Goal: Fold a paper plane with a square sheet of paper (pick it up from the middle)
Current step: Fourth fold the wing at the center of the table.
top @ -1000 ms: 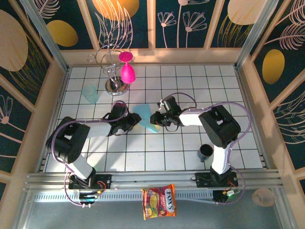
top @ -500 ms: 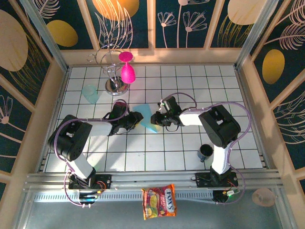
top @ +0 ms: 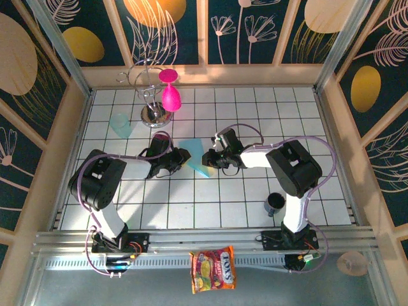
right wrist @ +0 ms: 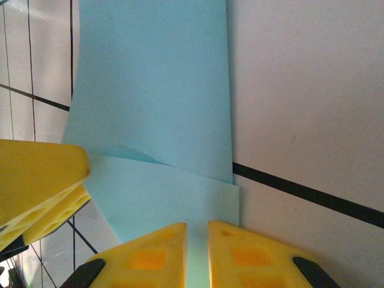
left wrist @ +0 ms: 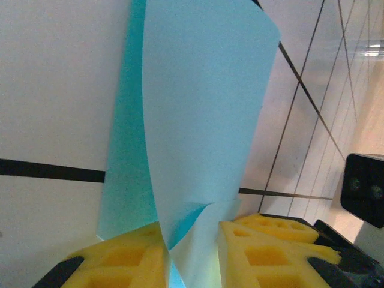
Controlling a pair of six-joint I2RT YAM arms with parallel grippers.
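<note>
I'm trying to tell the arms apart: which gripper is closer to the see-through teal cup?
Left. The left gripper is diagonally right of the teal cup, toward the arm bases; the right gripper lies farther right, across the blue paper.

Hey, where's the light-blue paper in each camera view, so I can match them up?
Top external: the square sheet of paper is at centre, between left pincer and right pincer.
Left wrist: centre, rising from the bottom edge.
Right wrist: upper left, down to bottom centre.
Shared landmark: black grid lines of the table.
</note>
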